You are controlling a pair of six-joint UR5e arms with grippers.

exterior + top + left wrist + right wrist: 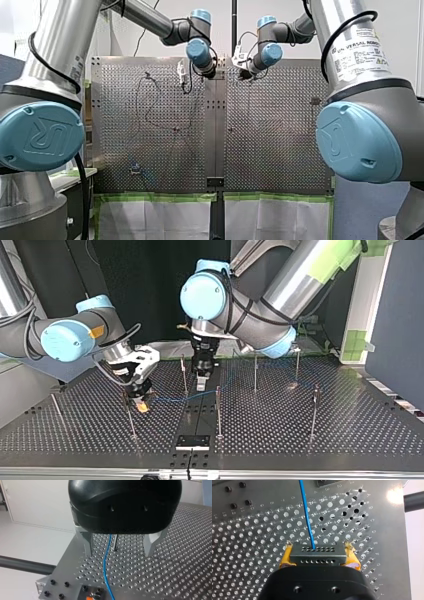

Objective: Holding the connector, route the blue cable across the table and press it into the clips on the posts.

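Closest to the front camera are the shoulders of my left arm (45, 130) and my right arm (357, 140), both reaching out over the table (280, 150). My left gripper (118, 547) stands wide open, its metal fingers (86, 542) well apart and holding nothing. My right gripper (318, 547) is closed, its yellow pads (287, 556) pressed on both ends of the connector (317, 555). It hangs low over the table at the top view's left. Thin posts (218, 410) stand well apart across the table, and one post (115, 542) rises between my left gripper's fingers. The cable (307, 512) leaves the connector's top face and runs ahead over the holes. In the top view it crosses the table's middle, then passes between my left gripper's fingers, just beside that post.
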